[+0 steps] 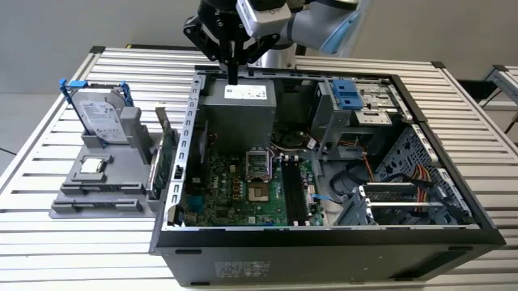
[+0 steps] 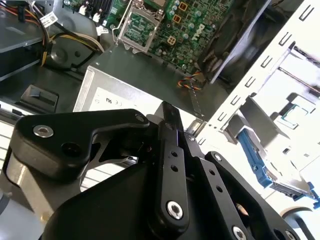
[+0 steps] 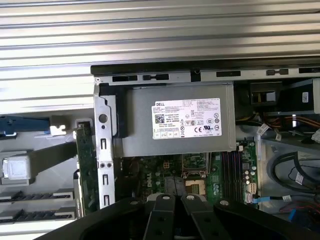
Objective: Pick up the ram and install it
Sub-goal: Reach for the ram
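The ram point(image 1: 155, 174), as best the exterior view lets me judge, is in the low, long slots at the front of the grey holder point(image 1: 97, 182). It is left of centre in the frame, with its long axis running left to right, just beside the open computer case point(image 1: 324, 257). Both rest on a slatted metal table point(image 1: 73, 248) before a plain grey wall point(image 1: 73, 24). The pincer point(image 1: 233, 77) hangs well apart at upper centre, over the power supply point(image 1: 239, 108), fingers pressed together and gripping nothing.
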Controlling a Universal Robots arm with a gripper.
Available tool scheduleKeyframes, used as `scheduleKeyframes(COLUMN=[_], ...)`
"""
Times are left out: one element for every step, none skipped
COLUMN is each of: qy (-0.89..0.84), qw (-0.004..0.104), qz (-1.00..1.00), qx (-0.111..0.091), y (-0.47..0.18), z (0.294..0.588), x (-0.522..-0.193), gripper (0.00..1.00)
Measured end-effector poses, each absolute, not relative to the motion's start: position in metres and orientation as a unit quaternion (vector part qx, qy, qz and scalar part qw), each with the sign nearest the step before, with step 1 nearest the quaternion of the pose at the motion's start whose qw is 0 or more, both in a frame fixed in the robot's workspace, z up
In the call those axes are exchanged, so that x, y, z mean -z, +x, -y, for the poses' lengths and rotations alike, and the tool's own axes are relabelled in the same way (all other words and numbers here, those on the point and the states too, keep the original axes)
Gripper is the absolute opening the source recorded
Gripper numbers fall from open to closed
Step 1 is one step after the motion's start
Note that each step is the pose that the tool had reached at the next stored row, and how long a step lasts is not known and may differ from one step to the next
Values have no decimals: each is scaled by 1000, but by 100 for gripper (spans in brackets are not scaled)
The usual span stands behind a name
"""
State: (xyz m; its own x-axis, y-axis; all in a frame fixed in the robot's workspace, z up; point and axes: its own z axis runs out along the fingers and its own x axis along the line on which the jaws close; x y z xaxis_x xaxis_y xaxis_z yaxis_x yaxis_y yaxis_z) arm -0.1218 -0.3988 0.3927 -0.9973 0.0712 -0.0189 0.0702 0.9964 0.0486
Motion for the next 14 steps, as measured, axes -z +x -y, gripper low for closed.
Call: scheduleKeyframes(qy=[35, 35, 35, 35, 35, 35, 35, 35, 35, 35, 35, 35, 35, 35], qw=[10, 10, 10, 10, 10, 10, 10, 10, 10, 10, 10, 10, 10, 10], qz=[-999, -999, -999, -999, -999, -999, -999, -999, -999, -999, -999, -999, -999, -999], qx=[-24, -24, -24, -24, -24, -24, -24, -24, -24, -24, -24, -24, -24, -24], y=[-122, -123, -124, -125, -126, -127, -129, -131, -132, -133, -135, -136, -137, -138], z=[399, 399, 399, 399, 399, 399, 399, 399, 399, 399, 399, 399, 399, 399], x=[-393, -393, -393, -393, -393, -393, -393, -393, -393, -393, -393, -393, -393, -393], gripper=[0, 0, 0, 0, 0, 0, 0, 0, 0, 0, 0, 0, 0, 0])
